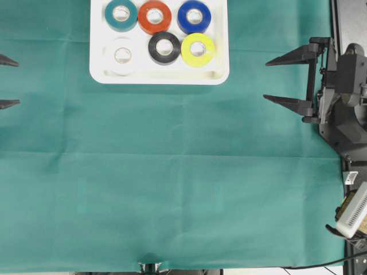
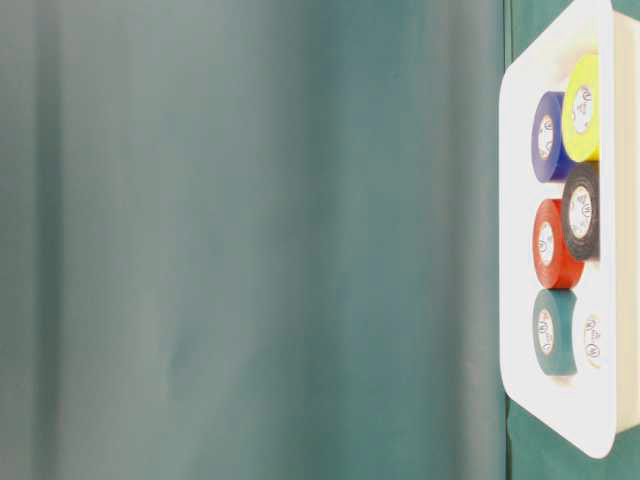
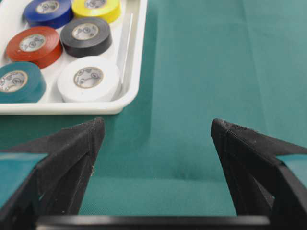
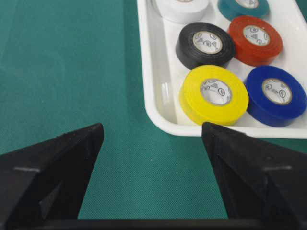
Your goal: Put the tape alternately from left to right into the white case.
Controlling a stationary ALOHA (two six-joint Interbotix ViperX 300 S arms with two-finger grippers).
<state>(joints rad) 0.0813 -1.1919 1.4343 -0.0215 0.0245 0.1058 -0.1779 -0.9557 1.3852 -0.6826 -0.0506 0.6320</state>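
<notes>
We see all six rolls of tape lying inside the white case at the upper middle of the overhead frame. Our left pincer at the left edge and right pincer at the right both gape, released, well apart from the case.

Evenly and brightly lit from above, with soft, faint shadows. Sharp overhead; blurred and hazy across the near teal cloth-covered worktop at table level. Mild sheen on the shallow white plastic tray.
</notes>
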